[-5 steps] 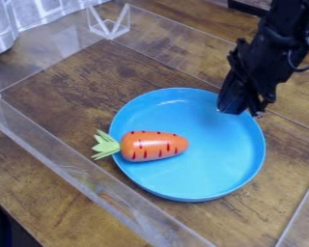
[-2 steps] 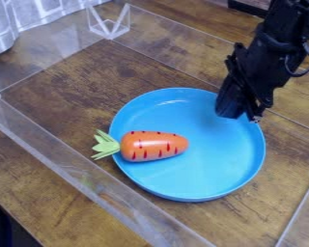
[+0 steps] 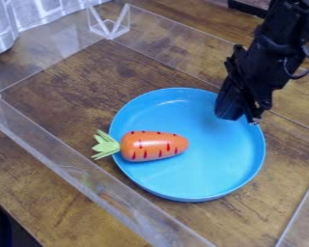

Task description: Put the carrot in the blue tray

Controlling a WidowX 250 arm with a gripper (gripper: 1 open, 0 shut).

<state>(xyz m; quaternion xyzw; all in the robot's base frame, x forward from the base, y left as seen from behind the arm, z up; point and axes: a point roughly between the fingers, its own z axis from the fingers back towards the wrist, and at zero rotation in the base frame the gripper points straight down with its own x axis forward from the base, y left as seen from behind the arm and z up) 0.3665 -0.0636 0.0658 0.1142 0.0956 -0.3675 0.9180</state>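
The orange carrot [image 3: 152,146] with dark stripes lies on its side in the left part of the blue tray [image 3: 228,159], its green leafy top [image 3: 107,146] sticking out over the tray's left rim. My black gripper [image 3: 238,109] hangs at the tray's far right rim, pointing steeply down, well apart from the carrot. Its jaws look shut with nothing between them.
The tray rests on a dark wooden tabletop [image 3: 80,92]. A clear plastic wall [image 3: 67,159] runs along the left and front edge. A small clear stand [image 3: 111,19] sits at the back left.
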